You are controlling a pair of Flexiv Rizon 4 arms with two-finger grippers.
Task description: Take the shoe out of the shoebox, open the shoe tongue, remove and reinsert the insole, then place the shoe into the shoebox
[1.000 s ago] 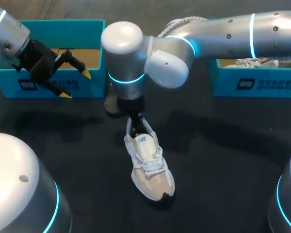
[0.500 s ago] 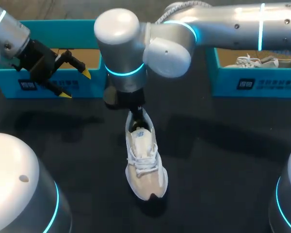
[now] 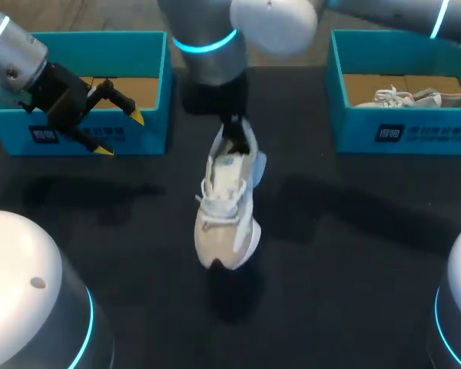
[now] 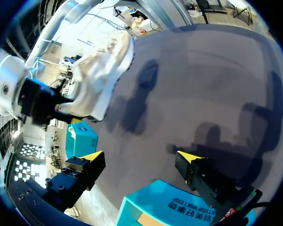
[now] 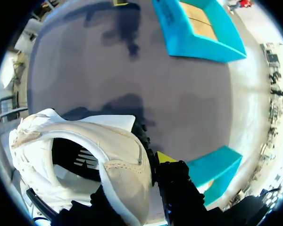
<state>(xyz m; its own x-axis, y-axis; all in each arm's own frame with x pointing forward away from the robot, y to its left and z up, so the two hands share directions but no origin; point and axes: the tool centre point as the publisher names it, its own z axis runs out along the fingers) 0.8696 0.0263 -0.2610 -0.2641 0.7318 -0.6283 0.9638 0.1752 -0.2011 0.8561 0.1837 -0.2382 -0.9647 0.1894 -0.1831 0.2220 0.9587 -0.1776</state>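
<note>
Fingers of the right gripper [image 3: 232,129] grip the heel of the white-and-beige shoe [image 3: 226,201]. One yellow tip presses against the outside of the collar, and the other finger is hidden by the shoe. The shoe hangs clear of the black table [image 3: 353,254] above its middle, with its toe tipped down toward the near edge and its shadow [image 3: 230,296] on the surface beneath. Farther back, the left gripper [image 3: 121,133] has its fingers spread wide with nothing between them, just in front of the left shoebox [image 3: 142,138] at the far left corner. The right shoebox [image 3: 422,131], at the far right corner, holds another pale shoe [image 3: 411,98].
</note>
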